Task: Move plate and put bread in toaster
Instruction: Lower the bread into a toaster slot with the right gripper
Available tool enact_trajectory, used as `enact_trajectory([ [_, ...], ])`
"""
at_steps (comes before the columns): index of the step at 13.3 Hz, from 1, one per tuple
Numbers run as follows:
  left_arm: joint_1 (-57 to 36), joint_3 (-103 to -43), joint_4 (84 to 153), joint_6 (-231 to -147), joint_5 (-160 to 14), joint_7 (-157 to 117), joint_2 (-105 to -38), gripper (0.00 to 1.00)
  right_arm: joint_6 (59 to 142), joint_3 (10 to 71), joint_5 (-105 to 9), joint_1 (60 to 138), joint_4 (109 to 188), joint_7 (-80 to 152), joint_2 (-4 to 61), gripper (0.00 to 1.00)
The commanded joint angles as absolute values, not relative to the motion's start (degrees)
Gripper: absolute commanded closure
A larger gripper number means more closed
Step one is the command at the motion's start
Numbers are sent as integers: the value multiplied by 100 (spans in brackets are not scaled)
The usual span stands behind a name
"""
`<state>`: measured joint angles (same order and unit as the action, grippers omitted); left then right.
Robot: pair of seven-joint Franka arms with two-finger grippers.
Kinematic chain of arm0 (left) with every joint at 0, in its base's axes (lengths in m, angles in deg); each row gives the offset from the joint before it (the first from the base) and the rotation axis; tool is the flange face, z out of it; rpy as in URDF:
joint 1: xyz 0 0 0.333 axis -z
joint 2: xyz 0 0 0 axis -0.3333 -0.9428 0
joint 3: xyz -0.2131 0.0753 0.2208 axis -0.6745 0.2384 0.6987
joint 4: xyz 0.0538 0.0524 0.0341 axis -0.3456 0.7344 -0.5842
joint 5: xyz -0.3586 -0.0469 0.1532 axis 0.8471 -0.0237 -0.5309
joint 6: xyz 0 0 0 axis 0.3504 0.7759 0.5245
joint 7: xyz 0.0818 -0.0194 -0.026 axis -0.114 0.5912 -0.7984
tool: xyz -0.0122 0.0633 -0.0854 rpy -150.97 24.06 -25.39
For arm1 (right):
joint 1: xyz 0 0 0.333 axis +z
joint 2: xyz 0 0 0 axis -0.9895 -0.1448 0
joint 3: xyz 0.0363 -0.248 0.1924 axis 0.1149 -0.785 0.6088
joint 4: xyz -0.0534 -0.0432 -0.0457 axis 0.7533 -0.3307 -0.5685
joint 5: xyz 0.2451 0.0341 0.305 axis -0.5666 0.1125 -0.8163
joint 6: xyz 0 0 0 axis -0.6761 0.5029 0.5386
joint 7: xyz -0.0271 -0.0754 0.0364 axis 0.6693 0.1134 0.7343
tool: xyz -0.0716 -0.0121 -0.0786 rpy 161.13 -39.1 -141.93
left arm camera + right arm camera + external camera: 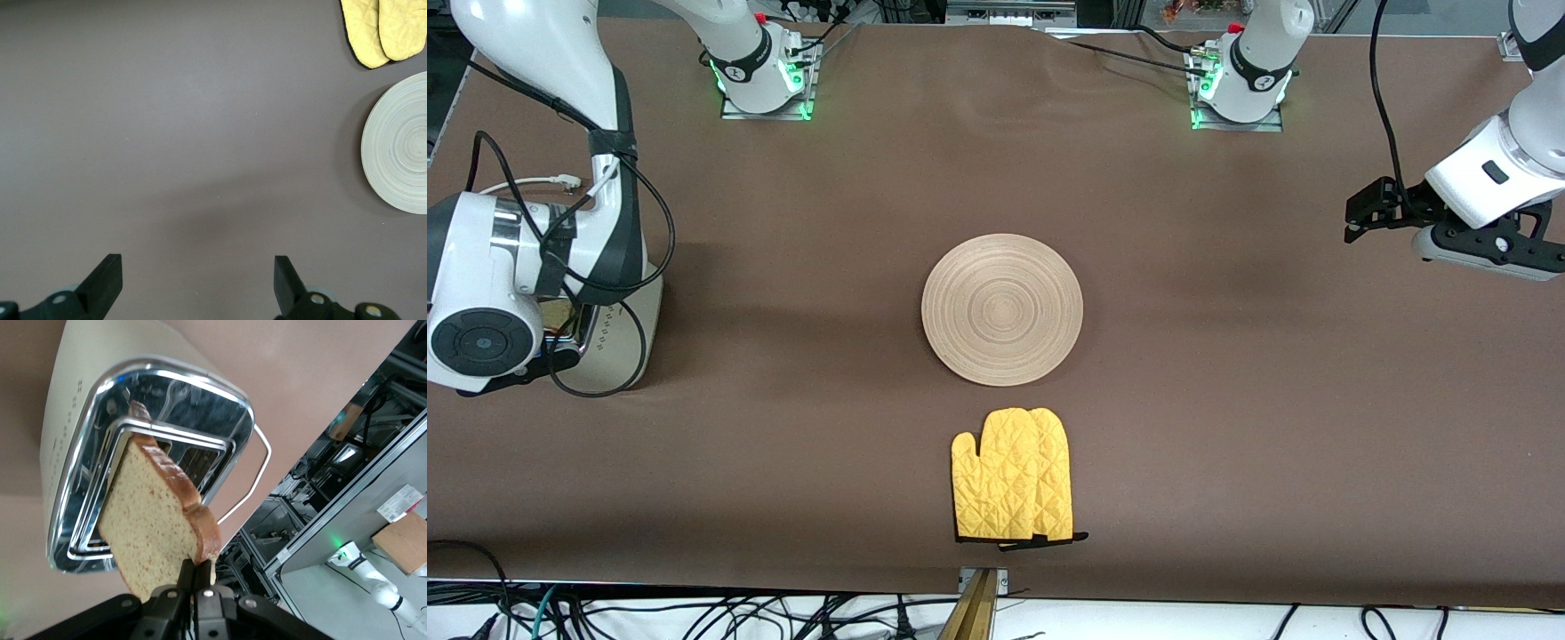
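Right wrist view: bread (pixel 157 520) over toaster (pixel 80 407) slot.

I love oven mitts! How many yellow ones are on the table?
2: the yellow mitts lie side by side, overlapping, nearer the front camera than the plate. More could hide underneath.

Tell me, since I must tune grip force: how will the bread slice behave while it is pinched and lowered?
The bread is pinched at one edge by the right gripper and stands out unsupported over the toaster, so it seems fairly stiff. Its speckled crumb looks soft, so the jaws could probably dent it. It likely weighs little.
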<state>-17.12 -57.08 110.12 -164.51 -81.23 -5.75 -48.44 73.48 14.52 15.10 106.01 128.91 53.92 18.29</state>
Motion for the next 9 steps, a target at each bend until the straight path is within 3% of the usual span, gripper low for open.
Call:
enact_trajectory([
  [1, -1657, -5694, 10848, -16368, -8252, -601, -4910, 0, 7647, 1440, 1295, 10523, 12827, 5339, 1612, 100],
  [2, -1657, -5694, 10848, -16376, -8252, -593, -4910, 0, 7683, 1440, 1190, 10514, 12827, 5244, 1541, 100],
  [3, -1657, -5694, 10848, -16376, -8252, -593, -4910, 0, 7683, 1440, 1163, 10523, 12827, 4990, 1515, 75],
  [4, -1657, -5694, 10857, -16368, -8252, -593, -4910, 0, 7683, 1440, 1127, 10523, 12827, 4823, 1523, 29],
  [5, -1657, -5694, 10857, -16376, -8252, -593, -4910, 0, 7675, 1431, 1023, 10514, 12827, 4847, 1558, 1],
  [9, -1657, -5694, 10857, -16376, -8252, -593, -4910, 0, 7464, 1370, 331, 10558, 12722, 4883, 2241, 0],
])
